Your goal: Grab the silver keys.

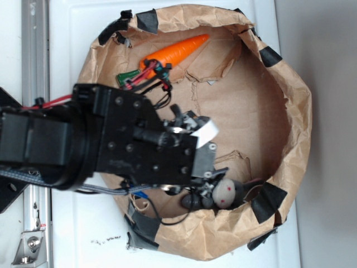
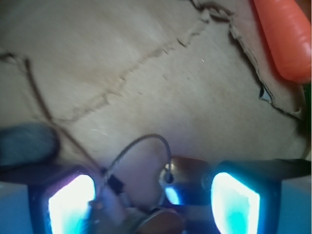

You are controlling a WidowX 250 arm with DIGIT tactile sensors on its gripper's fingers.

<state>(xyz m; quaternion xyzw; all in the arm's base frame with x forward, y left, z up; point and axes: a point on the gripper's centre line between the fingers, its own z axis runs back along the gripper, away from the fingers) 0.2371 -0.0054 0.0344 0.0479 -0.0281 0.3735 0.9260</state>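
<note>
Overhead, the black WidowX arm (image 1: 83,142) reaches from the left over a round nest of crumpled brown paper (image 1: 290,111), whose rim is patched with strips of black tape (image 1: 266,201). Its gripper (image 1: 205,146) hangs low above the nest's paper floor, near the middle. An orange plastic carrot with a green stalk end (image 1: 175,51) lies along the upper inside of the nest, well apart from the fingers. A small grey plush bunny with a pale face dotted red (image 1: 224,194) sits against the lower wall, just beside the gripper's underside.

From the wrist camera, the two finger pads (image 2: 70,204) glow pale blue at the bottom corners and stand spread, with a wide gap between them. In that gap lie the silver keys (image 2: 183,183): a bronze-coloured round head with a hole sits close to the right pad, a thin grey wire ring (image 2: 146,141) arcs up from it, and paler metal shows toward the left pad at the lower edge. Whether either pad touches the metal cannot be told, since the near parts are blurred. The keys rest on the brown paper floor, which is creased and torn in ragged lines. The carrot's thick end shows at the top right of this view, and a dark blurred shape (image 2: 27,144) sits at the left edge.
</note>
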